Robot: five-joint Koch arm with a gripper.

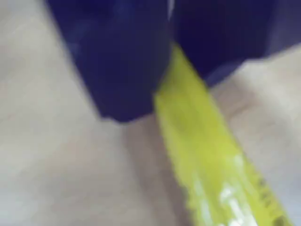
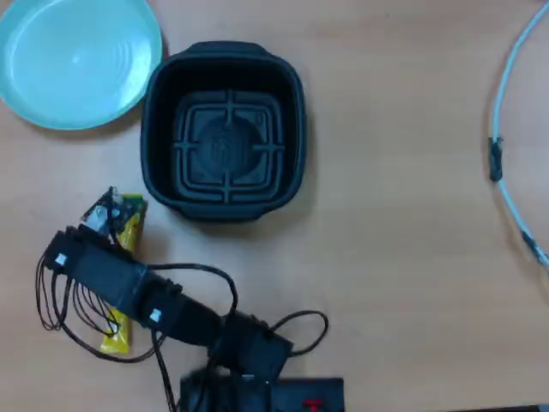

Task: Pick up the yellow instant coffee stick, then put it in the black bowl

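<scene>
Wrist view, blurred: two dark blue jaws fill the top of the picture, and the yellow instant coffee stick (image 1: 202, 155) runs from between them down to the lower right. The gripper (image 1: 165, 77) has its jaws pressed on the stick's middle, one on each side. Pale counter (image 1: 56, 165) lies below; whether the stick is lifted clear of it cannot be told.

Overhead view: the arm reaches from the near edge toward the left. The gripper (image 2: 107, 215) sits over the stick (image 2: 117, 336), which shows yellow on both sides of the arm, its green end far. The black bowl (image 2: 224, 130) stands empty, to the right and farther off, apart from the stick. A light-blue plate (image 2: 75, 58) lies at the far left.

Judged from this, the grasp looks made; lifting, carrying and dropping into the bowl remain.
</scene>
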